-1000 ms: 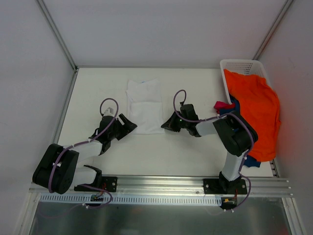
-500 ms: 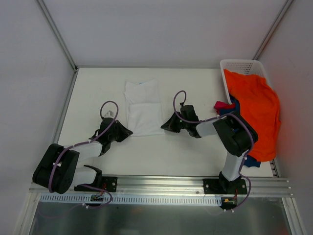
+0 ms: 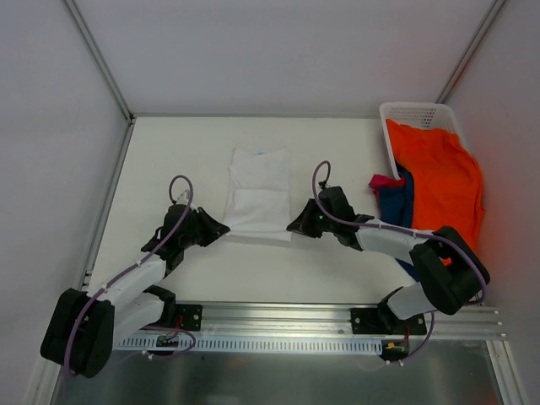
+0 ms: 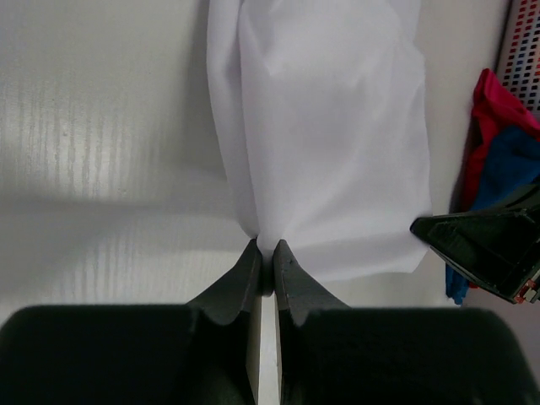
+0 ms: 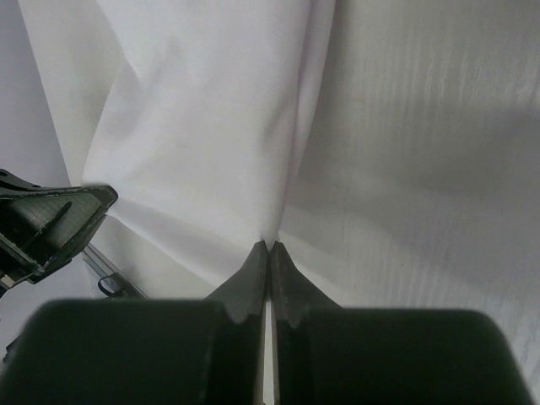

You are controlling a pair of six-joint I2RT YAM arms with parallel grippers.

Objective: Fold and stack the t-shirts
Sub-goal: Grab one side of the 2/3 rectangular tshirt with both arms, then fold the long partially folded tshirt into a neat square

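- The left end effector [image 4: 264,249] is pinched closed on the near left corner of the white t-shirt [image 3: 257,190]. The right end effector [image 5: 269,247] is pinched closed on the near right corner.
- The shirt stretches away ahead of both tips as a narrow folded strip on the desk [image 3: 169,160]. Gripping both near corners at once probably keeps the hem straight, so the two arms can carry that edge together for the next fold.
- To the right of the right end effector, well apart from it, the orange t-shirt [image 3: 439,181] spills out of the basket [image 3: 413,112]. It is likely waiting its turn.
- The navy t-shirt [image 3: 395,198] and the magenta t-shirt [image 3: 384,180] show only as scraps beside the orange one.
- How much cloth sits between the closed fingers is hidden, as are the layers under the strip.
- Whether the near hem is off the desk is hard to tell.
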